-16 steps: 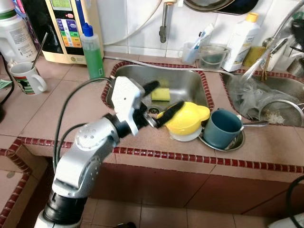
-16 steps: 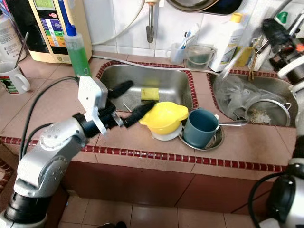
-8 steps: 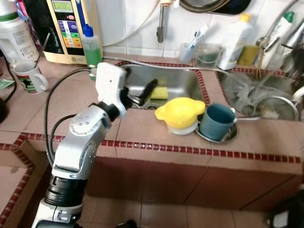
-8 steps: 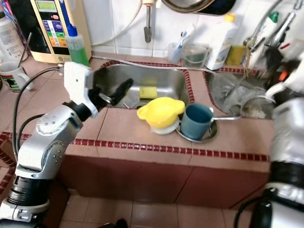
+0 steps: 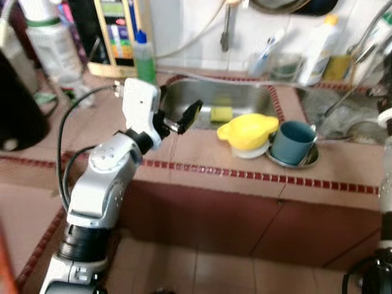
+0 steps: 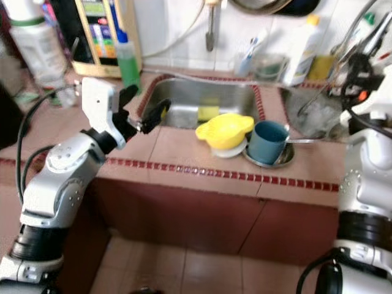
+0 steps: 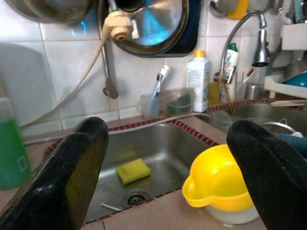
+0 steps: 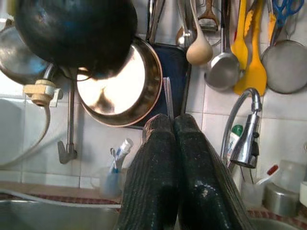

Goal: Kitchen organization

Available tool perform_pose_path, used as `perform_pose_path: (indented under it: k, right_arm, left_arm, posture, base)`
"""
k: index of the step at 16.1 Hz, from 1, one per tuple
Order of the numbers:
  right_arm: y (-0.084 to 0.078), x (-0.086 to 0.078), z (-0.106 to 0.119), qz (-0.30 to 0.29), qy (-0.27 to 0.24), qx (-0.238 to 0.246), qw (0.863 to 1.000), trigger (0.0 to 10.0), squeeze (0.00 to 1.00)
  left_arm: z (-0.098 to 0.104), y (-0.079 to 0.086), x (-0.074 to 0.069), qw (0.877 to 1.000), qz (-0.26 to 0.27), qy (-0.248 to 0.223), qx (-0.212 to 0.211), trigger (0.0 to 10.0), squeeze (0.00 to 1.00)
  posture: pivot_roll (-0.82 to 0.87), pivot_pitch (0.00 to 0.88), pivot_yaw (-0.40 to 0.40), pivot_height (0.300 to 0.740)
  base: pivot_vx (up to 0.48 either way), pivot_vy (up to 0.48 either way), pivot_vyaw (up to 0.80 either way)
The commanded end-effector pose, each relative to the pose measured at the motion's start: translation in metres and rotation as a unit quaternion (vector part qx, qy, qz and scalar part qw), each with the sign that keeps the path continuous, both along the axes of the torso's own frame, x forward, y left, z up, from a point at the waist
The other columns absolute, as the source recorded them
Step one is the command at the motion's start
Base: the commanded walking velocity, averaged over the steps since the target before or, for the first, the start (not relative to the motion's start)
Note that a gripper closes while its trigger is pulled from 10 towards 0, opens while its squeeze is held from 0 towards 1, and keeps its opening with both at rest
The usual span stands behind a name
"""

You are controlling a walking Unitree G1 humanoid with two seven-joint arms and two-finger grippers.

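Observation:
My left gripper (image 6: 144, 105) hangs open and empty over the left rim of the steel sink (image 5: 245, 98). Between its two black fingers (image 7: 72, 177) I see a yellow sponge (image 7: 134, 170) lying by the drain. A yellow juicer-like lid (image 5: 248, 131) sits on a white base on the counter's front strip, apart from the gripper. Right of it stands a teal cup (image 5: 293, 141) on a metal dish (image 5: 309, 160). My right gripper (image 8: 173, 122) is raised at the right toward the wall, fingers pressed together with a thin metal utensil between them.
A green soap bottle (image 5: 144, 58) and a water dispenser (image 5: 119, 37) stand left of the sink. A white bottle (image 6: 304, 43) and a toothbrush cup (image 7: 152, 100) line the back wall. Pans (image 8: 122, 84) and utensils (image 8: 254, 52) hang above a faucet (image 8: 247, 129). A second sink (image 6: 318, 116) lies right.
The camera has pulled back and shifted. My left gripper drew away from the yellow lid to the sink's left rim, still open. The right arm has come into view, raised at the right.

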State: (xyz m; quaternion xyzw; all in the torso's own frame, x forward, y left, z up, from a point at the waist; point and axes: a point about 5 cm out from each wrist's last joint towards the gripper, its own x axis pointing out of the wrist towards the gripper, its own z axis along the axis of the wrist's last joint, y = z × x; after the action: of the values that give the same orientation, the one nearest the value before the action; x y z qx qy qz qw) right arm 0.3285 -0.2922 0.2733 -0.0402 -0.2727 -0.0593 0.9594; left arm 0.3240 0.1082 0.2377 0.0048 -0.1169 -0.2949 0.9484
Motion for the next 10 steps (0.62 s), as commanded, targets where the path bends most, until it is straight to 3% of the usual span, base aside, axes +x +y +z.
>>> perform_pose_path:
  k: [1,7,10]
  right_arm:
    - [-0.0001,-0.0043,0.0093,-0.007,-0.019,-0.013,1.000,10.0,0.00]
    - [0.0000,-0.0097,0.0096,-0.013,-0.026,-0.017,0.999,10.0,0.00]
    - [0.0014,-0.0108,0.0083,-0.013,-0.026,-0.016,0.999,10.0,0.00]
  left_arm:
    - [0.0038,-0.0022,-0.0006,1.000,-0.006,-0.011,0.009,10.0,0.00]
    - [0.0062,0.0026,0.0032,1.000,-0.008,-0.017,0.014,10.0,0.00]
    - [0.0077,0.0020,0.0018,0.999,-0.020,-0.021,0.014,10.0,0.00]
  posture:
    - [-0.11,0.082,0.021,0.740]
    - [-0.11,0.084,0.024,0.740]
    - [-0.11,0.084,0.027,0.740]
  base:
    - [0.000,0.000,0.00]
    - [0.000,0.000,0.00]
    - [0.300,0.000,0.00]
